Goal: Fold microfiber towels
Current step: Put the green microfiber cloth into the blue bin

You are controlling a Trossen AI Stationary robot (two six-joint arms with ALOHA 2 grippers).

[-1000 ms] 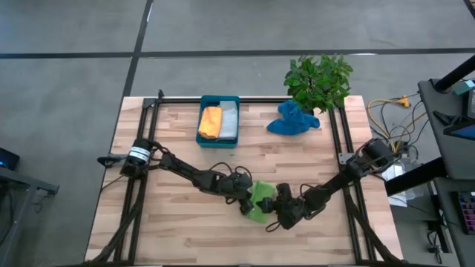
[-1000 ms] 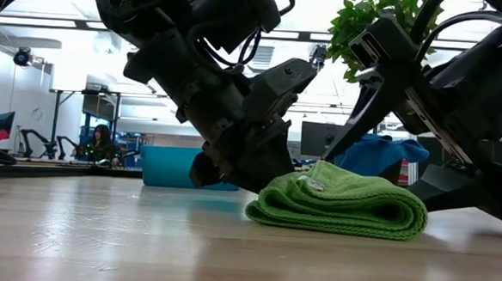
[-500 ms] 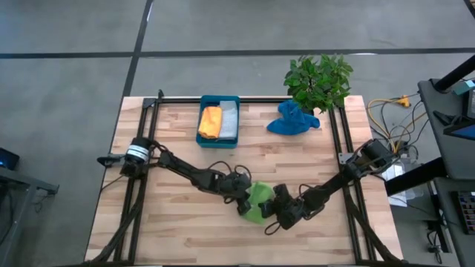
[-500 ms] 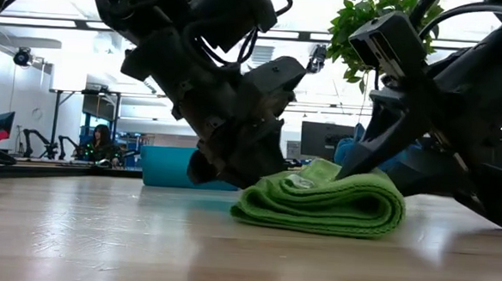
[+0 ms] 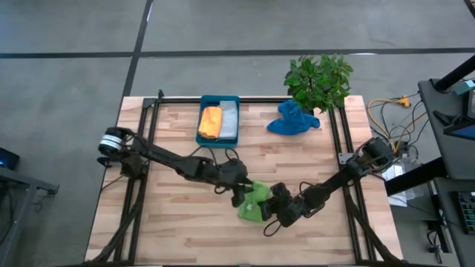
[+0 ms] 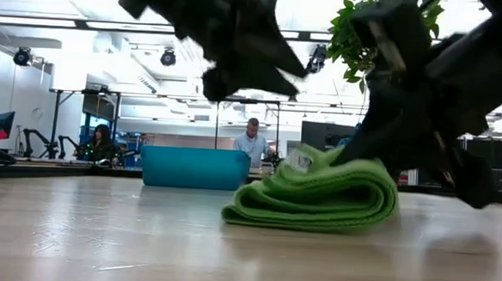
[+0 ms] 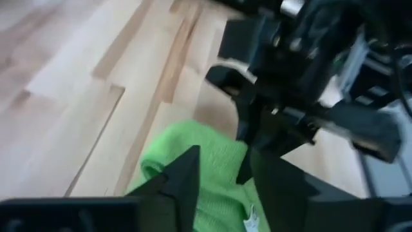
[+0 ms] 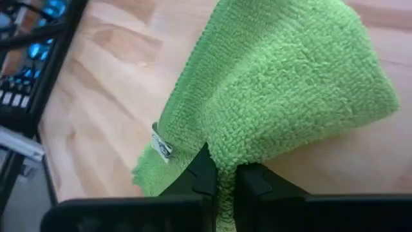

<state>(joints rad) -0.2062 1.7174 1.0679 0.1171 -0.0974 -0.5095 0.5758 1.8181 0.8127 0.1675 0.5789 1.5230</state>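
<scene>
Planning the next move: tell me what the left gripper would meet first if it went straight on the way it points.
Probably the green towel: the left gripper points down at it, the right gripper just beyond. Depth is unclear.

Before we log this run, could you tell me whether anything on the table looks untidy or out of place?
The blue towel lies bunched in a heap beside the plant, unfolded, while the orange towel and grey towel sit folded in the tray. The green towel is folded, pinched by the right hand.
</scene>
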